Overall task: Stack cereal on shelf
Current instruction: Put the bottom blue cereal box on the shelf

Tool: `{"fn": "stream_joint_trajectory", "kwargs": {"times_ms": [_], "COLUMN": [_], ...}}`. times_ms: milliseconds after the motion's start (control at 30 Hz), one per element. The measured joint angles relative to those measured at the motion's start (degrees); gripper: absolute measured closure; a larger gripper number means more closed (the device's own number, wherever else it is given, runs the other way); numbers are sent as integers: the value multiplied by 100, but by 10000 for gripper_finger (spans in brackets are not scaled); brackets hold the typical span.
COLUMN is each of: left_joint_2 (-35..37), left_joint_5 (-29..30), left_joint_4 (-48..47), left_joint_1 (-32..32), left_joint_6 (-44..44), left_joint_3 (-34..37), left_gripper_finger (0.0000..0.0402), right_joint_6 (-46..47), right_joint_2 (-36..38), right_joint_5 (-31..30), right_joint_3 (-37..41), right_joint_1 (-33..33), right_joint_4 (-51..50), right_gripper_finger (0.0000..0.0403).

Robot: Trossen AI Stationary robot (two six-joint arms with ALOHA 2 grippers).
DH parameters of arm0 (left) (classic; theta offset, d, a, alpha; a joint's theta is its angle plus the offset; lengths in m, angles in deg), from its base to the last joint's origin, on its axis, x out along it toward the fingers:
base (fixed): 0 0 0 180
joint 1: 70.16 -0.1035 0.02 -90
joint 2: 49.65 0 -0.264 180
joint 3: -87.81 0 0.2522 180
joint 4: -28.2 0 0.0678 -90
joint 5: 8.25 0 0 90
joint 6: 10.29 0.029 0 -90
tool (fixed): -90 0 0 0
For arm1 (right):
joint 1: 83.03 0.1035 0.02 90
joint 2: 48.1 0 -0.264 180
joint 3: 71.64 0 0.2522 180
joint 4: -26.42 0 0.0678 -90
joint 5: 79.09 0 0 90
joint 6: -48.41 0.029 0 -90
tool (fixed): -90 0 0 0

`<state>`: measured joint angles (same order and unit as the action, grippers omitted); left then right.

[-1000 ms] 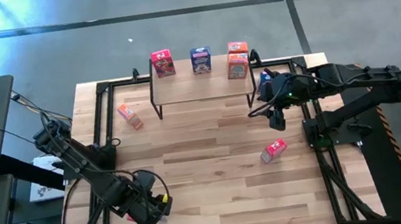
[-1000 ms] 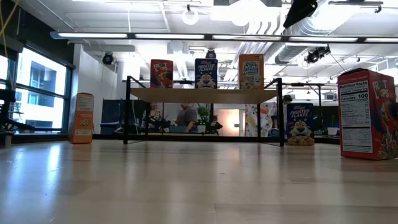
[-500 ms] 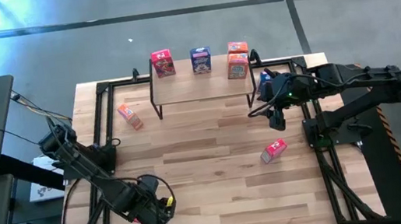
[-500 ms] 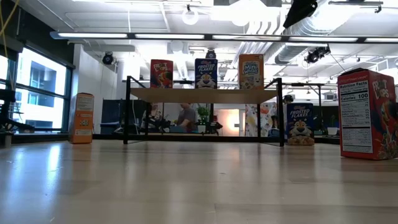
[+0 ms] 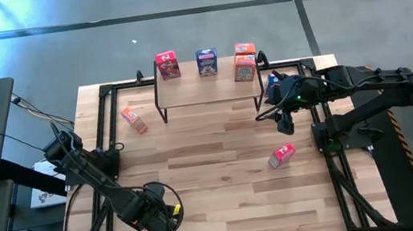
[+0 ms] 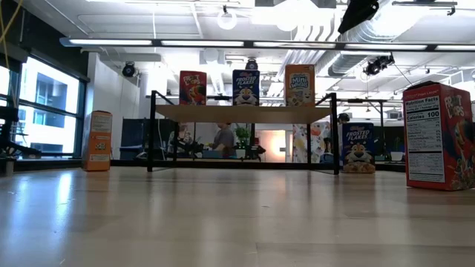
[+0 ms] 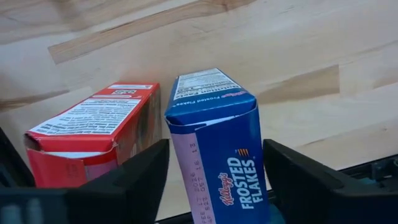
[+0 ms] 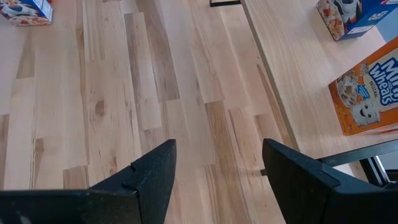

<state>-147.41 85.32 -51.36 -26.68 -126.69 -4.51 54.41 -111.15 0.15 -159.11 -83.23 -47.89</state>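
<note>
At the table's near-left corner, our left pincer [image 7: 211,180], half open, straddles a blue box [image 7: 217,143] close beside a red box [image 7: 93,134]; closing, we risk knocking that neighbour.

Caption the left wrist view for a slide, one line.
Left gripper straddling a blue Frosted Flakes box, red cereal box alongside.

Two dark jointed arms [image 5: 93,176], black cables, broad matte-black jaws

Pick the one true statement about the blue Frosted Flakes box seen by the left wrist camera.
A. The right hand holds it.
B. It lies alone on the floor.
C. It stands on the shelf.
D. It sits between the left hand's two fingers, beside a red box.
D: the blue Frosted Flakes box sits between the left hand fingers, with a red box beside it on the table.
</note>
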Motion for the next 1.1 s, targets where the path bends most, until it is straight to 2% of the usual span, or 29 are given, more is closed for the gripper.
{"fn": "stream_joint_trajectory", "kwargs": {"times_ms": [267,633,867,1100], "left_joint_2": [0,0,2,2], "left_joint_5": [-9,-155,-153,-108], "left_joint_4": [5,11,-17,-68], "left_joint_1": [0,-49,-296,-707], "left_joint_6": [110,442,1219,2404], "left_joint_3": [0,0,-281,-623], "left_gripper_finger": [217,258,261,261], "right_joint_6": [0,0,0,0], "right_joint_2": [0,0,0,0], "right_joint_5": [0,-1,0,-2], "right_joint_3": [0,0,0,0], "right_joint_1": [-2,0,0,-1], "right_joint_4": [1,0,1,1], "right_gripper_finger": [171,171,171,171]}}
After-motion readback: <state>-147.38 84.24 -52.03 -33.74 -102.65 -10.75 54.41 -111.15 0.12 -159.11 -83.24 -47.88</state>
